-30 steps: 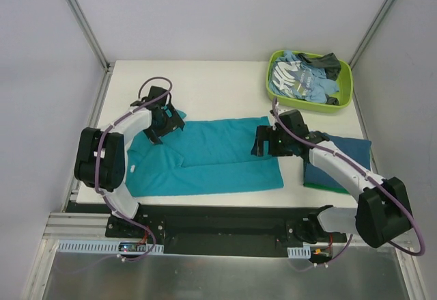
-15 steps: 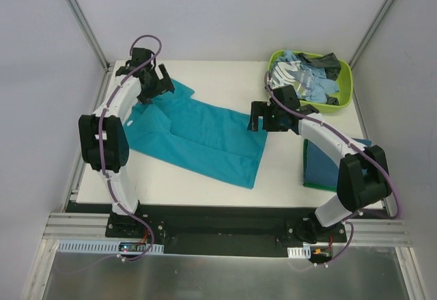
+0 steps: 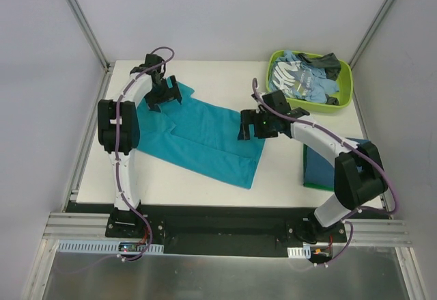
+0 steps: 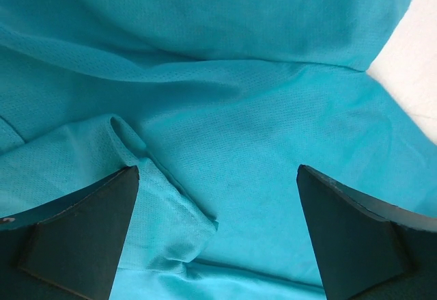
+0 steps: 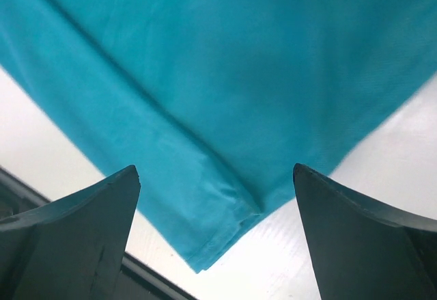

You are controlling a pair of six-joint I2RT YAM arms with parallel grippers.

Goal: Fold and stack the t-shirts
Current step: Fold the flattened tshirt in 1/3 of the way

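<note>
Arms [image 3: 132, 100] [image 3: 315, 136] outstretched over teal t-shirt [image 3: 205, 139]

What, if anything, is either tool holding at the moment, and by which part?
Nothing is held. The left tool and the right tool both stand open over the teal shirt, pinching no cloth.
</note>
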